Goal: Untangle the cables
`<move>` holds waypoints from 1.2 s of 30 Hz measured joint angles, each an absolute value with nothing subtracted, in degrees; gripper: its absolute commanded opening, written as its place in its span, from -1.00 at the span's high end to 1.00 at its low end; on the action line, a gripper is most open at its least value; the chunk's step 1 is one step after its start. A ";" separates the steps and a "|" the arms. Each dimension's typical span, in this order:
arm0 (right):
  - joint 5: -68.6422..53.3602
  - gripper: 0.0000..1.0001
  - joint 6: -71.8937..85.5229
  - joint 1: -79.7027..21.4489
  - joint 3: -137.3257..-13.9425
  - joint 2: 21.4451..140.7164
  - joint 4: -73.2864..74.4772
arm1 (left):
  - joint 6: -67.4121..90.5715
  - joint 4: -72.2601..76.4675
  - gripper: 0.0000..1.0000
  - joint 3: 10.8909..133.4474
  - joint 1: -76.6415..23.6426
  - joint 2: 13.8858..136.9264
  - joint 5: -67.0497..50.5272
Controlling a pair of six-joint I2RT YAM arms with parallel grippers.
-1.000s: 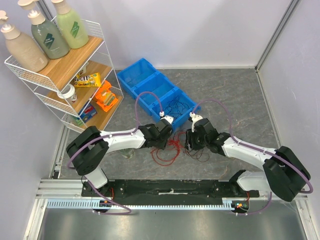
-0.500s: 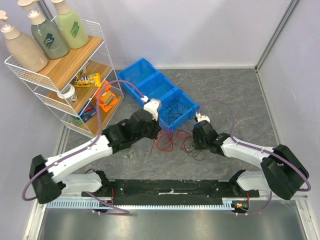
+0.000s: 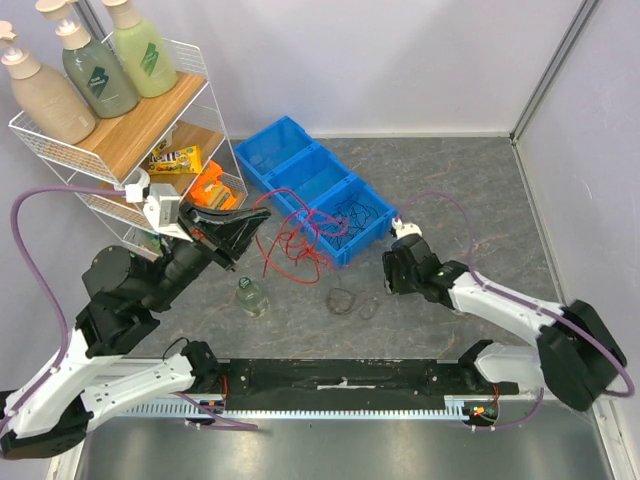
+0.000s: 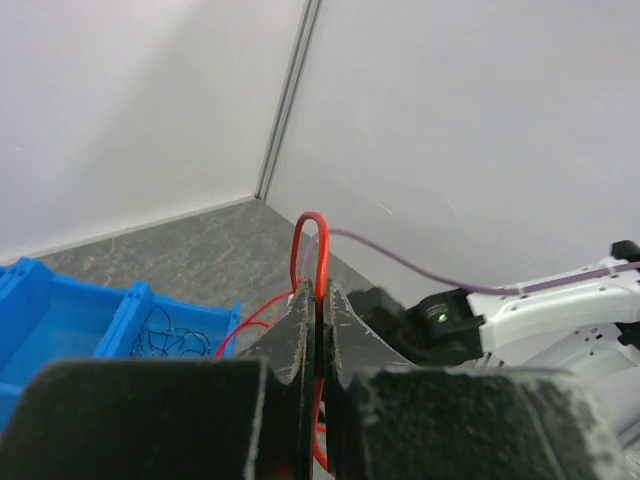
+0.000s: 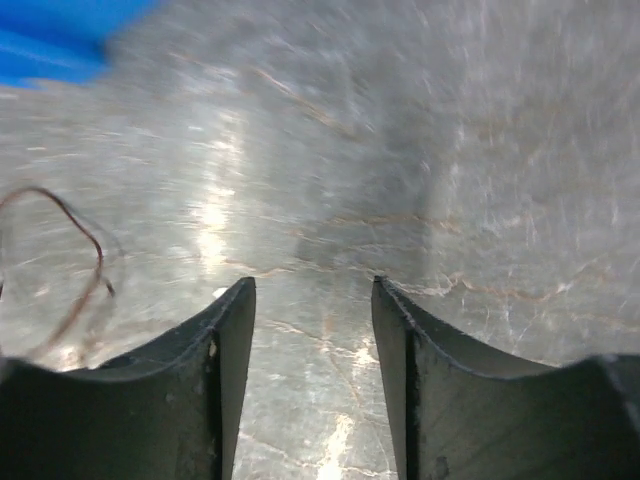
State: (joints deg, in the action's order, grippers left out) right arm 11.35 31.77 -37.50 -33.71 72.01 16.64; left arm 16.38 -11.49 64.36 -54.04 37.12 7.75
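Observation:
My left gripper is raised high above the table and shut on the red cables, which hang from it in loose loops over the floor and the blue bin's edge. In the left wrist view a red loop sticks up from between the closed fingertips. A small coil of black cable lies on the table, apart from the red ones; it shows at the left of the right wrist view. My right gripper is open and empty, low over the table to the right of the black coil.
A row of blue bins stands behind; the nearest one holds more black wires. A small glass jar stands on the table under the left arm. A wire shelf with bottles and snacks is at the left.
My left arm has swung up and to the left, lifting the red cables off the table. The black cable stayed on the table as a small coil. My right gripper has let go and opened.

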 measured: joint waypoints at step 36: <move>6.15 1.00 34.50 -40.56 -35.57 58.04 7.35 | 14.37 -15.70 0.96 66.81 -54.08 43.44 4.08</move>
State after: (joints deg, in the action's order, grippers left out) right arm 6.15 34.50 -40.56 -35.57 58.04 7.35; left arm 14.37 -15.70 66.81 -54.08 43.44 4.08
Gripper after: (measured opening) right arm 0.011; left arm 0.037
